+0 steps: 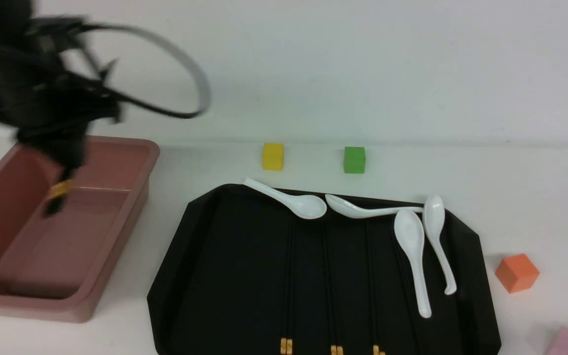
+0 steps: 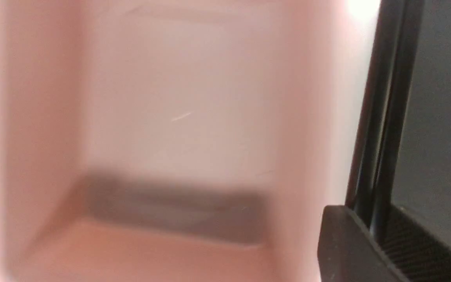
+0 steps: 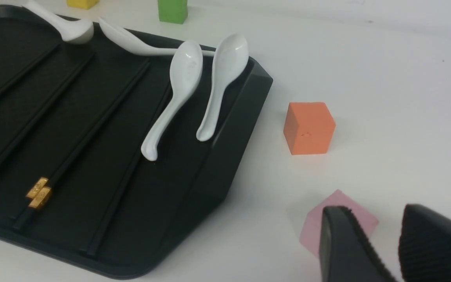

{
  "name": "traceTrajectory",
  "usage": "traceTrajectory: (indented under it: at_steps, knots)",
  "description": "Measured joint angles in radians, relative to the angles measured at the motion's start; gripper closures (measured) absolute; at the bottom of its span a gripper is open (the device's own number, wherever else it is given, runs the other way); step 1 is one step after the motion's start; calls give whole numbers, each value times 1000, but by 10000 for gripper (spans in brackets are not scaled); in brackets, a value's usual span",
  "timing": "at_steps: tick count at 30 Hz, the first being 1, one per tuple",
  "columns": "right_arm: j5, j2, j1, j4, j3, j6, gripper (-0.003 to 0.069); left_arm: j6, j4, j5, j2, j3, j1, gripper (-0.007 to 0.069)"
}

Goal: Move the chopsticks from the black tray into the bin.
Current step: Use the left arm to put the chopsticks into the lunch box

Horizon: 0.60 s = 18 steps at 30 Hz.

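A pair of black chopsticks is pinched in my left gripper, which is shut on it. In the front view that gripper is blurred and hangs over the pink bin, with the pair's gold end dangling inside the bin's opening. The bin's floor looks bare. Three more pairs of chopsticks lie lengthwise on the black tray, gold ends toward me. My right gripper is open above the table, right of the tray, with nothing between its fingers.
Several white spoons lie on the far and right parts of the tray. A yellow cube and a green cube stand behind the tray. An orange cube and a pink cube sit to its right.
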<state>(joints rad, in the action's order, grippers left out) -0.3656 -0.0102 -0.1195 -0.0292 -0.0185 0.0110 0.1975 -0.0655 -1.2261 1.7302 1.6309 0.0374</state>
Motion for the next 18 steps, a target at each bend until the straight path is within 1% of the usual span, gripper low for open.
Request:
traceTrajectory:
  at_steps: [3,7,12,14,18]
  knots:
    - [0,0,0,0,0,0,419,-14,15,42,11,-57,-131,512]
    - [0,0,0,0,0,0,419,-28,20,97,53,-78,-228,512]
    - [0,0,0,0,0,0,419,-88,53,126,136,-78,-247,512]
    - [0,0,0,0,0,0,419,-118,89,160,176,-78,-247,512]
    - [0,0,0,0,0,0,419,-156,103,205,228,-78,-247,509]
